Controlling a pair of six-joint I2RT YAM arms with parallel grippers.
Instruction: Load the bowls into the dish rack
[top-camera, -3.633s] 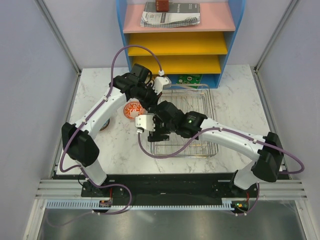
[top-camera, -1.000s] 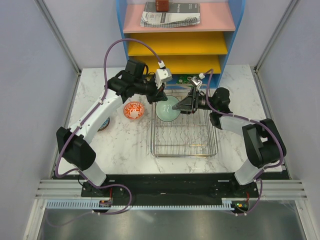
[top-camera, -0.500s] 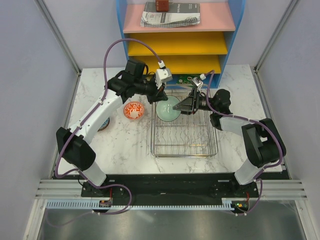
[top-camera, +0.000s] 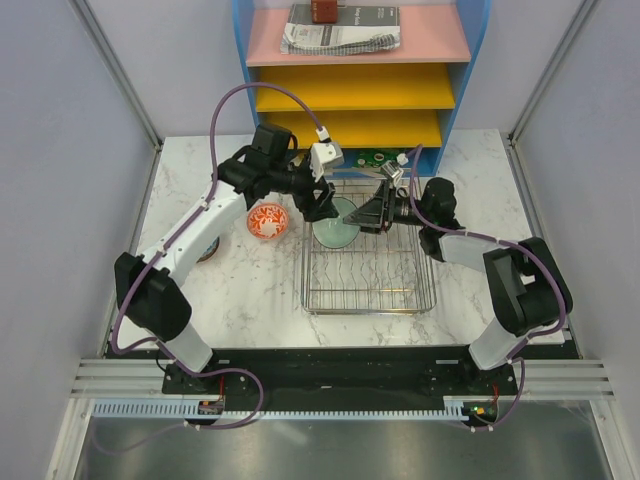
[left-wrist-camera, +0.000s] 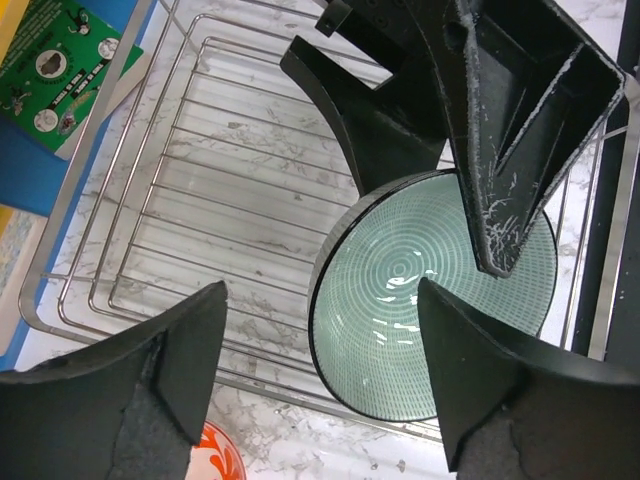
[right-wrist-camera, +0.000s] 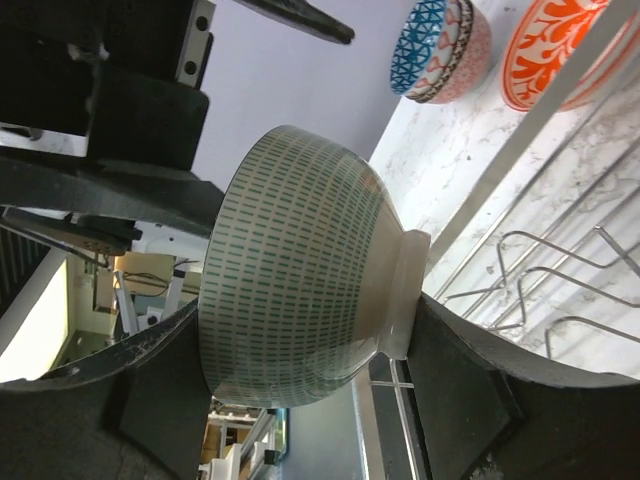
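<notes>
A pale green bowl (top-camera: 337, 225) hangs upright over the back left of the dish rack (top-camera: 370, 270). My right gripper (top-camera: 362, 215) is shut on it, one finger on the rim and the other on the foot (right-wrist-camera: 405, 290). In the right wrist view the pale green bowl (right-wrist-camera: 300, 270) fills the gap of the right gripper (right-wrist-camera: 305, 335). My left gripper (top-camera: 322, 208) stands open just left of the bowl, its fingers clear of it. From the left wrist, the bowl's inside (left-wrist-camera: 420, 320) shows below the left gripper (left-wrist-camera: 320, 300). A red-orange bowl (top-camera: 267, 221) and a blue patterned bowl (right-wrist-camera: 440, 45) sit on the table left of the rack.
A blue-framed shelf unit (top-camera: 355, 80) with yellow and pink trays stands behind the rack. A green circuit board (top-camera: 375, 158) lies at its foot. The left arm partly hides the blue bowl (top-camera: 208, 249) in the top view. Rack wires (left-wrist-camera: 200, 200) lie under both grippers.
My left gripper has opened and let go of the pale green bowl. The bowl is now in the right gripper, over the rack.
</notes>
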